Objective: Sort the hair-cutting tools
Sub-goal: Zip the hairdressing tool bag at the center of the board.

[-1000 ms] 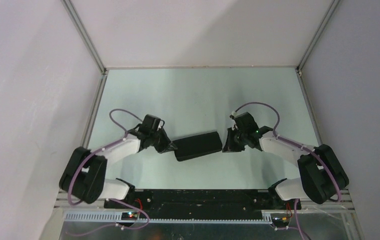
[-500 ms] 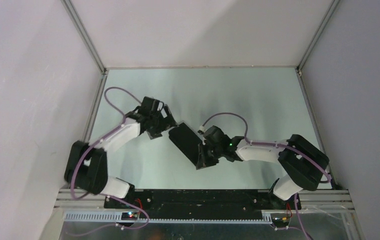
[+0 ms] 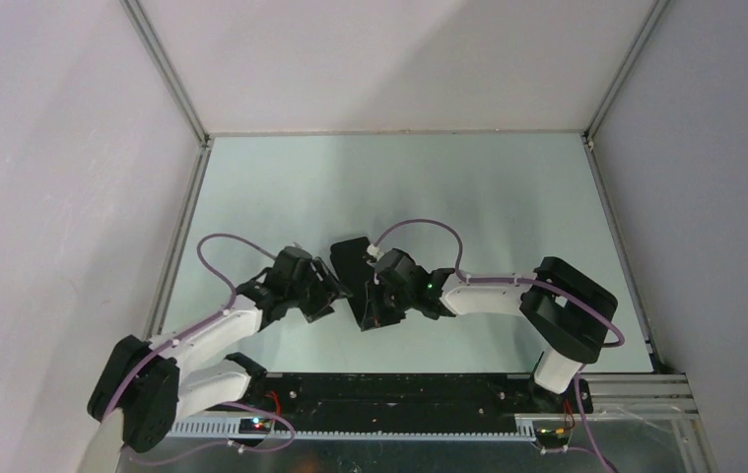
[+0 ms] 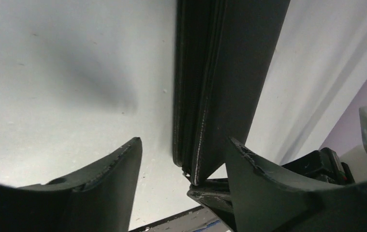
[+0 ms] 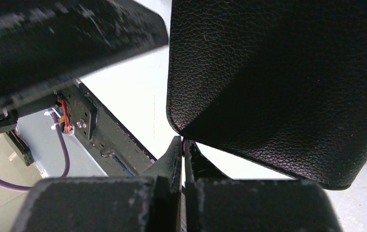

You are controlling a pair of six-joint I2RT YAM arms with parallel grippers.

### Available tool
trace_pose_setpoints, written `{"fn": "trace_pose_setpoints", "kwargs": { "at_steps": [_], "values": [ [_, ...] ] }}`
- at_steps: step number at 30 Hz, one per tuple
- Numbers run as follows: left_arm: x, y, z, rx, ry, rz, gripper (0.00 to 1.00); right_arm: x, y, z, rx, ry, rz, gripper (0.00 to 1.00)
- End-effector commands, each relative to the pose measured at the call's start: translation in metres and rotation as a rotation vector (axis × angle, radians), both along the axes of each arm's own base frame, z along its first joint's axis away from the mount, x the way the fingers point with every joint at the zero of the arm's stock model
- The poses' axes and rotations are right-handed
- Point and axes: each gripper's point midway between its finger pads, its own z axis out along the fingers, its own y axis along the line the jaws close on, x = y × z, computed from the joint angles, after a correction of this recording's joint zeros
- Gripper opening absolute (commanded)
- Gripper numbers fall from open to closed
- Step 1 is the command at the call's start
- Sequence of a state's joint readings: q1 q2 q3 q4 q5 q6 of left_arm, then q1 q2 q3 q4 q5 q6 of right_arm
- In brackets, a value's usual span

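Black case [image 4: 239, 72] pinched at near corner by clenched right claw [image 5: 183, 145]; released left claw [image 4: 183, 142] straddling zip edge. Likely opening step; next calls for gripping zip.

The surface [image 3: 468, 187] before me is a pale grey-green matte sheet, with metal rails [image 3: 180, 232] along its left, far and right edges. A black zipped case [image 3: 350, 261] lies flat near its near-middle (contact unclear to me), with a soft shadow beside it.
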State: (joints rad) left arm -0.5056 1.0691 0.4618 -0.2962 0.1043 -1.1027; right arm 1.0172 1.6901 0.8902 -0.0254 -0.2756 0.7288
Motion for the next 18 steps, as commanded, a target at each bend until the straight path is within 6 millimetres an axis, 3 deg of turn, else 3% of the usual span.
{"fn": "trace_pose_setpoints", "kwargs": {
  "at_steps": [1,6,12,18],
  "values": [
    [0.009,-0.04,0.02,-0.149,-0.042,-0.029,0.63,0.014,0.019,0.019,0.064,-0.059,-0.015,0.0],
    [0.003,-0.057,0.011,-0.126,-0.004,-0.069,0.44,0.014,0.017,0.016,0.051,-0.057,-0.014,0.0],
    [-0.005,-0.052,-0.005,-0.079,0.047,-0.058,0.03,0.008,0.004,0.006,-0.018,-0.045,0.005,0.0],
    [-0.005,-0.039,-0.009,-0.046,0.06,-0.051,0.0,0.003,-0.042,-0.01,-0.192,-0.054,0.017,0.0]
  ]
}}
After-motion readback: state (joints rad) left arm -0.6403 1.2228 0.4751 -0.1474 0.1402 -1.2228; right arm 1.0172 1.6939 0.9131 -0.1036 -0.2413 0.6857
